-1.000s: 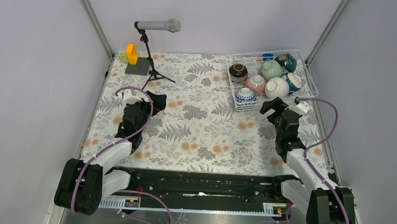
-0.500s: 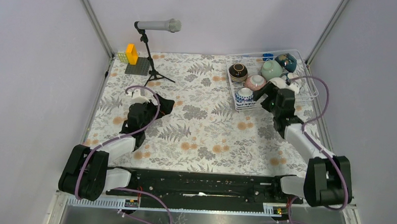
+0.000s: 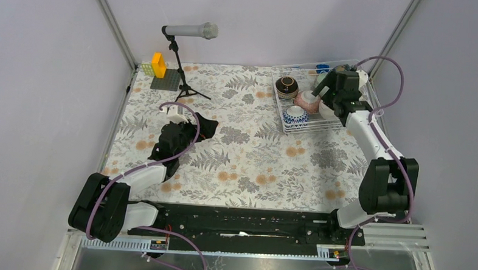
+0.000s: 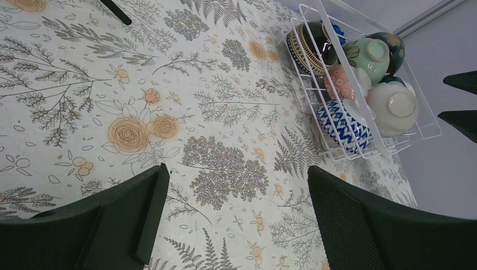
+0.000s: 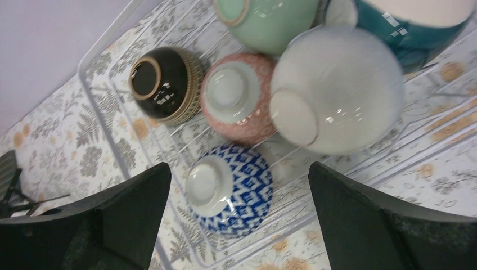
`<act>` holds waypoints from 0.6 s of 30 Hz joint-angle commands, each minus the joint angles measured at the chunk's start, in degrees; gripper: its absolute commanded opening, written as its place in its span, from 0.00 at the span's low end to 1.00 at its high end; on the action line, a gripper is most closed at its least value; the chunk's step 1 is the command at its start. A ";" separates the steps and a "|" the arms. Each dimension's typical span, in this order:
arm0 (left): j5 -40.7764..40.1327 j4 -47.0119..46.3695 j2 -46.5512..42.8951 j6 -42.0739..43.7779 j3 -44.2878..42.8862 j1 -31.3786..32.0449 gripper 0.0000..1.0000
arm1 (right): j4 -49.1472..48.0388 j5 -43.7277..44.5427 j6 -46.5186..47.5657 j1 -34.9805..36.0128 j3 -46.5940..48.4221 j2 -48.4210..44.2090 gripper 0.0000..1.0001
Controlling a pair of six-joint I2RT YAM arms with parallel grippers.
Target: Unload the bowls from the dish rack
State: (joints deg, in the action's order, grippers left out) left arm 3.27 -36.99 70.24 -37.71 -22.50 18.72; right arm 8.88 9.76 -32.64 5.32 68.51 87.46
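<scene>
Since a second ago the left tool (image 4: pixel 236 185) has crept a little forward and to the right over the counter (image 3: pixel 241 165), and the right tool (image 5: pixel 239 174) has swung from the counter in front of the dish rack (image 3: pixel 278 100) to a spot above it. At the far left corner stands a yellow block (image 3: pixel 158 64), with a microphone (image 3: pixel 192 30) on its stand just beside it. Nearer, the left tool hangs over the floral cloth with its jaws spread wide and nothing between them. At the far right corner of the counter sits the dish rack with the bowls in it. A dark brown bowl (image 5: pixel 166 84) is at the rack's left side, and a blue-and-white bowl (image 5: pixel 230 188) lies in the near left corner. A pink bowl (image 5: pixel 236 101) rests between those two, foot ring showing. A white bowl (image 5: pixel 337 90) touches the pink one on its right. A mint green bowl (image 5: pixel 270 17) lies behind them, and a teal bowl (image 5: pixel 416 28) is farthest right. The right tool hovers over these bowls, jaws wide apart, gripping nothing. In its wrist view the blue-and-white bowl shows below the gap.
</scene>
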 commanded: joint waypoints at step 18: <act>0.07 -2.94 -0.98 1.78 -1.28 0.35 0.99 | -2.00 -4.98 10.56 -10.19 4.19 9.64 1.00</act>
State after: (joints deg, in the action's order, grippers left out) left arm 3.01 -37.01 70.35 -37.21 -22.48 18.81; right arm 11.55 6.79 -23.53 -4.32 72.29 96.82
